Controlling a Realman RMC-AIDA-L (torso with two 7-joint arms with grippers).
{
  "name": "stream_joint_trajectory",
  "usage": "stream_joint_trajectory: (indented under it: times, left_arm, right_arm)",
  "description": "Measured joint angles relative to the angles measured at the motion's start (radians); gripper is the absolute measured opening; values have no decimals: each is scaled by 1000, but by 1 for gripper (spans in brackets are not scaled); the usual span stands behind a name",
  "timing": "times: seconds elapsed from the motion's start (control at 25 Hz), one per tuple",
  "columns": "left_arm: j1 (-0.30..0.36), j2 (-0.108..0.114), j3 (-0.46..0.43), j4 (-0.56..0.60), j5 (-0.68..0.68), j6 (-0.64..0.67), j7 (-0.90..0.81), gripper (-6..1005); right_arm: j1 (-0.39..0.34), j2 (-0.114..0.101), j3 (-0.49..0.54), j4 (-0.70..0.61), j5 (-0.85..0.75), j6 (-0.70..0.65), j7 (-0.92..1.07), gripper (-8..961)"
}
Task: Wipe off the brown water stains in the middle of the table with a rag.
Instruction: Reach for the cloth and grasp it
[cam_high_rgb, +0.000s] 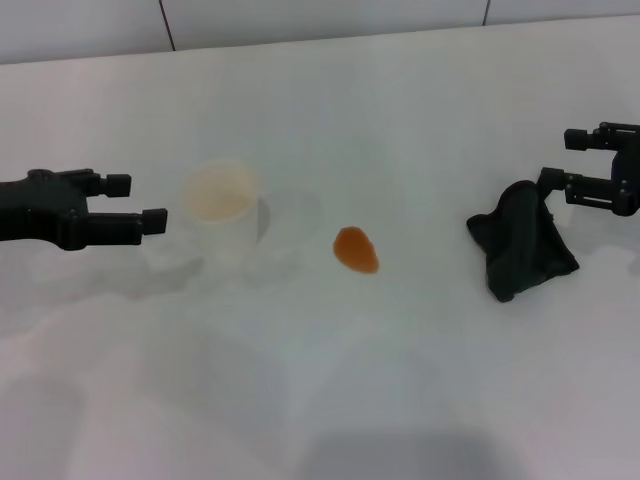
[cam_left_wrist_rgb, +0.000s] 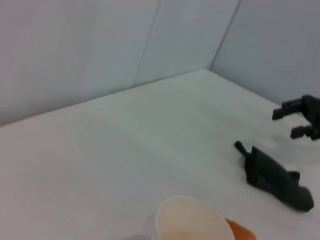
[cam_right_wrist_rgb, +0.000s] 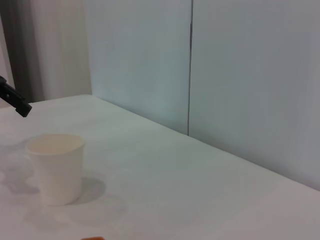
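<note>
The brown water stain (cam_high_rgb: 356, 249) is a small orange oval near the middle of the white table (cam_high_rgb: 400, 380); its edge also shows beside the cup as an orange stain (cam_left_wrist_rgb: 242, 231). The black rag (cam_high_rgb: 520, 240) lies in a wrinkled wad to the stain's right, and the same rag (cam_left_wrist_rgb: 275, 175) appears in the left wrist view. My right gripper (cam_high_rgb: 560, 160) is open just behind the rag's right side, holding nothing. My left gripper (cam_high_rgb: 137, 203) is open at the far left, just left of the cup, and is empty.
A pale paper cup (cam_high_rgb: 222, 212) stands upright between the left gripper and the stain, also seen as cup (cam_right_wrist_rgb: 55, 167) and cup (cam_left_wrist_rgb: 192, 222). Dark vertical seams run between the tiles of the wall at the table's far edge.
</note>
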Motion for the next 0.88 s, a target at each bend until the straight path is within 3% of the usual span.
stream_joint_trajectory:
  times: [0.24, 0.48, 0.88]
  left_arm:
    - [3, -7, 0, -13, -103, 2, 93, 872]
    - [30, -18, -1, 52, -219, -5, 142, 870]
    - [137, -19, -2, 115, -301, -12, 135, 870]
  right_arm:
    - [0, 0, 0, -3, 7, 3, 0, 614]
    - [-1, 0, 0, -6, 15, 4, 0, 614]
    - [-12, 0, 0, -5, 28, 5, -9, 614]
